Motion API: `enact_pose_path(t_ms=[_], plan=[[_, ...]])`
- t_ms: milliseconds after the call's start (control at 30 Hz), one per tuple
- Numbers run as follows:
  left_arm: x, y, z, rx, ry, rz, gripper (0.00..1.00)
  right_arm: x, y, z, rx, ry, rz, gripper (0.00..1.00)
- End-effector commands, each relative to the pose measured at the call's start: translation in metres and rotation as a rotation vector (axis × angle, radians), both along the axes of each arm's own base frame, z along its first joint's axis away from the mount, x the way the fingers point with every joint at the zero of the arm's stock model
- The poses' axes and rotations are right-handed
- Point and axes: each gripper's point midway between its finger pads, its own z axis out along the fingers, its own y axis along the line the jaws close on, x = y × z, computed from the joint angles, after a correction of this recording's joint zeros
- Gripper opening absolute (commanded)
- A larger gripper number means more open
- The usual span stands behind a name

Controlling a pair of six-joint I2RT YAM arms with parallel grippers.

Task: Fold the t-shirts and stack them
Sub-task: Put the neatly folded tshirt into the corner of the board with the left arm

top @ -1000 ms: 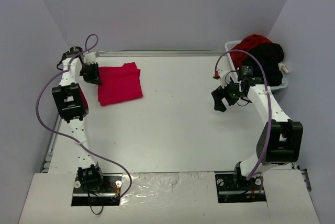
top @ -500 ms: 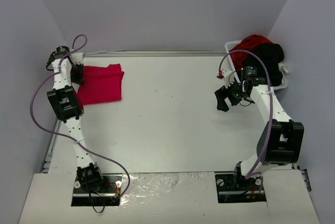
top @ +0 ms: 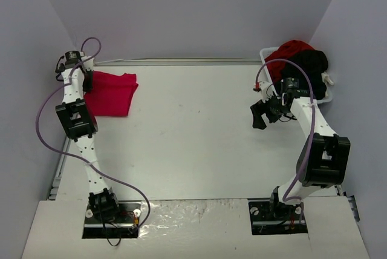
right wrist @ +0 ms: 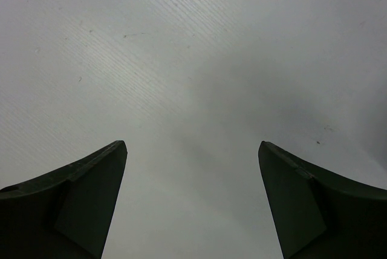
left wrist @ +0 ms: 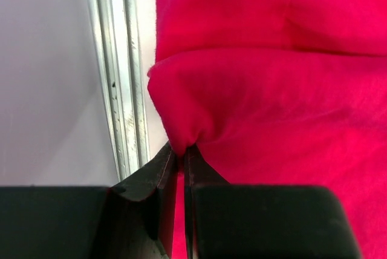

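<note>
A folded red t-shirt lies at the table's far left. My left gripper is shut on its left edge; in the left wrist view the gripper pinches a bunched fold of the red cloth beside the metal rail. A second red t-shirt and a black t-shirt lie heaped in the white basket at the far right. My right gripper is open and empty above bare table, left of the basket; the right wrist view shows its gripper wide apart over the white surface.
A metal rail runs along the table's left edge, right next to the held shirt. Grey walls enclose the table on the left, back and right. The arm bases stand at the near edge.
My left gripper has dragged the folded red t-shirt leftward to the table's left edge. My right gripper has drawn back a little toward the basket.
</note>
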Motion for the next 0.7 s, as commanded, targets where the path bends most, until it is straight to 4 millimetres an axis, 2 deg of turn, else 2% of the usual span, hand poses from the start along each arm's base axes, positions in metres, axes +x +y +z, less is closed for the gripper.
enact_pose_path(t_ms=[0, 333, 667], plan=[[0.014, 0.019, 0.019, 0.064, -0.081, 0.065, 0.02, -0.007, 0.000, -0.006, 0.015, 0.046, 0.007, 0.87], [0.026, 0.031, 0.010, 0.047, -0.128, 0.179, 0.03, -0.007, -0.002, -0.018, 0.007, 0.094, 0.009, 0.86], [0.017, 0.034, -0.007, -0.057, -0.110, 0.274, 0.02, -0.008, -0.002, -0.024, 0.009, 0.117, 0.014, 0.86]])
